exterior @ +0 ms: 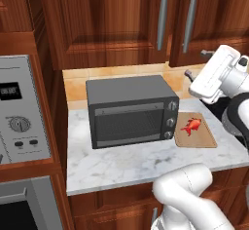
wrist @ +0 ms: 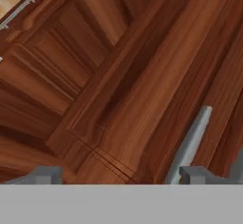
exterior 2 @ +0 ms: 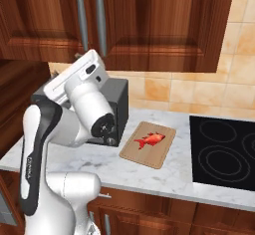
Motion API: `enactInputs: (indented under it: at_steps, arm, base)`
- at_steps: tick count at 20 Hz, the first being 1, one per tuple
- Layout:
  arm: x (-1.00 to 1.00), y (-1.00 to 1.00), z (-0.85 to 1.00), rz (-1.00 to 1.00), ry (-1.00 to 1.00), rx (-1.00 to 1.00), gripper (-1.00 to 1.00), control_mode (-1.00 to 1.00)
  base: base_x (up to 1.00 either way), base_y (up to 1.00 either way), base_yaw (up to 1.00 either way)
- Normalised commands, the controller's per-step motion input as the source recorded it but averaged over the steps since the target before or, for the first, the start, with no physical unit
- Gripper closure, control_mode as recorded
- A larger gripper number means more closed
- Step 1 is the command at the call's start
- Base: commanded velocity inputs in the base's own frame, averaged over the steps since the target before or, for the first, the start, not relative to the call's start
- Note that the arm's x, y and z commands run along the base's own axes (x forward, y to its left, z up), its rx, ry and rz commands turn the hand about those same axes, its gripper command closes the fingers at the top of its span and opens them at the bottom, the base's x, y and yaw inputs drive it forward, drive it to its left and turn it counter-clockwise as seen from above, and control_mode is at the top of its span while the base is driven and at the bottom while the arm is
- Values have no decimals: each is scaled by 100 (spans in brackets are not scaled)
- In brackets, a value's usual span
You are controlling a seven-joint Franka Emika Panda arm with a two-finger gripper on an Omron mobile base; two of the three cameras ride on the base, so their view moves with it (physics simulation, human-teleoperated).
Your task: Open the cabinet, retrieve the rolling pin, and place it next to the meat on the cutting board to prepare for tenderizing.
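Hanging across the upper part of both base views, the cabinet (exterior: 121,19) has its raised-panel doors closed; two vertical silver bar handles (exterior: 163,19) stand side by side near the upper right of the left base view. The rolling pin cannot be located in any view. The meat (exterior: 191,125) lies on the cutting board (exterior: 204,139), right of centre in the left base view. The cutting board rests flat on the white marble table (exterior: 121,163), just beside the grey toaster oven (exterior: 129,109). In the hand view, the end effector (wrist: 121,175) faces a cabinet door at close range, its two fingertips (wrist: 47,174) spread wide apart with nothing between them: released. One bar handle rises just above the right-hand fingertip at lower right of that view. A black cooktop (exterior 2: 224,152) occupies the table at the right edge of the right base view, well apart from the board.
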Motion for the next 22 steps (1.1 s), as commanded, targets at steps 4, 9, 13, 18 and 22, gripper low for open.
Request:
enactInputs:
  at_steps: [4,9,13,18,22]
  arm:
    - [0,40,13,-11,-3,-31,-100,-100]
    - [0,36,10,-24,0,-31,-100,-100]
    - [6,35,1,-32,0,-31,-100,-100]
    - [20,29,0,-37,5,-29,-100,-100]
    - [46,14,0,-35,11,-24,-100,-100]
  base:
    - [0,0,0]
    - [0,0,0]
    - [0,0,0]
    - [0,0,0]
    - [0,0,0]
